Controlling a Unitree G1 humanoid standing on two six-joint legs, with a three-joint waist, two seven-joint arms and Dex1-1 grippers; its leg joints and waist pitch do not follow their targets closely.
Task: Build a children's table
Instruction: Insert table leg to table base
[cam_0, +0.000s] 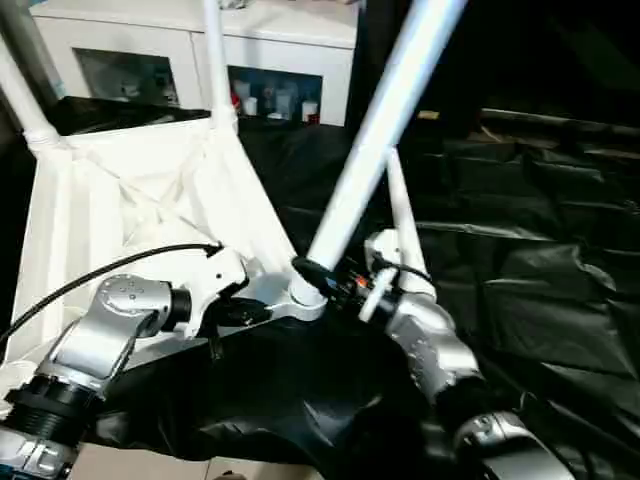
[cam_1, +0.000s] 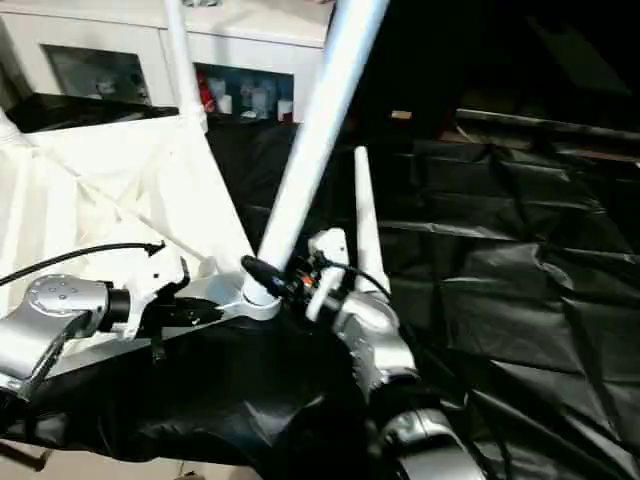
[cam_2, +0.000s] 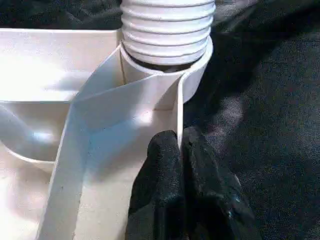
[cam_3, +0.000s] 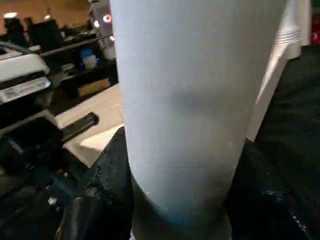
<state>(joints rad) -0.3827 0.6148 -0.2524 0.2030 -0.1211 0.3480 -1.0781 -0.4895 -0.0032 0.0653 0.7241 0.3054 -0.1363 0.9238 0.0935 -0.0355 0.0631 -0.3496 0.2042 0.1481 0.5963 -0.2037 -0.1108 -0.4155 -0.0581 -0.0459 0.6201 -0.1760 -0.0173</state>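
The tabletop (cam_0: 140, 190) lies underside up on the black-draped work table (cam_0: 520, 300), stretching away from the left gripper toward the white cabinet (cam_0: 200, 50) at the back. Two legs rise from its far corners: one far leg (cam_0: 25, 95) leans off to the left of that gripper, and another far leg (cam_0: 215, 60) stands nearly straight up beyond it.

The left gripper (cam_2: 180, 145) is closed on a thin upright rib of the tabletop's rim; its black fingers (cam_2: 157, 170) press together with the rib's edge caught between them. Just ahead of its fingertips sits the near corner socket (cam_0: 300, 300).

A near leg (cam_0: 385, 110) stands in that socket, threaded end (cam_2: 167, 30) down, its long axis slanting up and to the right, away from the left gripper.

The right gripper (cam_0: 325, 275) is clamped around this leg low down, just above the socket, a black finger on each side of the tube. Just beyond it, a fourth leg (cam_0: 400, 215) lies on the black cloth, narrow tip toward the back.
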